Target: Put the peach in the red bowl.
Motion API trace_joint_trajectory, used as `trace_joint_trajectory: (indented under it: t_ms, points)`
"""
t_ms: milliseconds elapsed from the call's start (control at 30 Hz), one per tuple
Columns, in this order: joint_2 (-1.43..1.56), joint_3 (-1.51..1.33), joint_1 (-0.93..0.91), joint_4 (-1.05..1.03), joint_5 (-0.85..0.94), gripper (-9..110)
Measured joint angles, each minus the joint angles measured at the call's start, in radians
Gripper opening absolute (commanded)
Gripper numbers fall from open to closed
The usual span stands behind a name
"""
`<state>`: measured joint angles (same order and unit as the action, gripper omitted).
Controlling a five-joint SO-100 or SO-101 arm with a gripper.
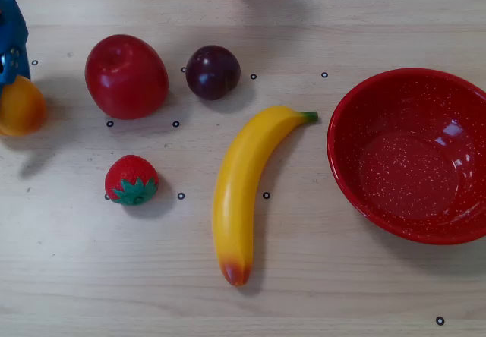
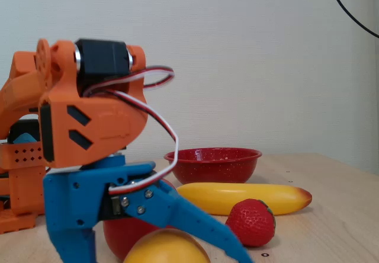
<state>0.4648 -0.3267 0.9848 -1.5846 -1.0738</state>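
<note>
Straddling the peach (image 2: 166, 247) at the overhead view's left edge, well apart from the red bowl (image 1: 345, 159), the gripper (image 2: 160, 257) stands spread wide; centre both fingers before closing to prevent roll-out.

A red apple (image 1: 126, 77), dark plum (image 1: 213, 72), strawberry (image 1: 131, 180) and long banana (image 1: 244, 186) lie on the wooden table (image 1: 342, 276).

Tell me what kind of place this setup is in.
Probably a hobby or lab test bench: a pale wooden table marked with small black ring dots, toy fruit such as the banana and peach, and an orange-and-blue gripper before a plain white wall.
</note>
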Motion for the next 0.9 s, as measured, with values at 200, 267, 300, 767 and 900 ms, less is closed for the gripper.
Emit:
trace_joint_trajectory:
  t_ms: [200, 267, 300, 767, 900]
  points:
    - [-0.011, 0.015, -0.02, 0.025, 0.0, 56]
    - [-0.011, 0.015, -0.025, 0.031, 0.0, 56]
    - [-0.011, 0.015, -0.026, 0.035, 0.0, 56]
    - [-0.012, 0.015, -0.032, 0.04, -0.003, 54]
    - [-0.012, 0.015, -0.032, 0.04, -0.006, 54]
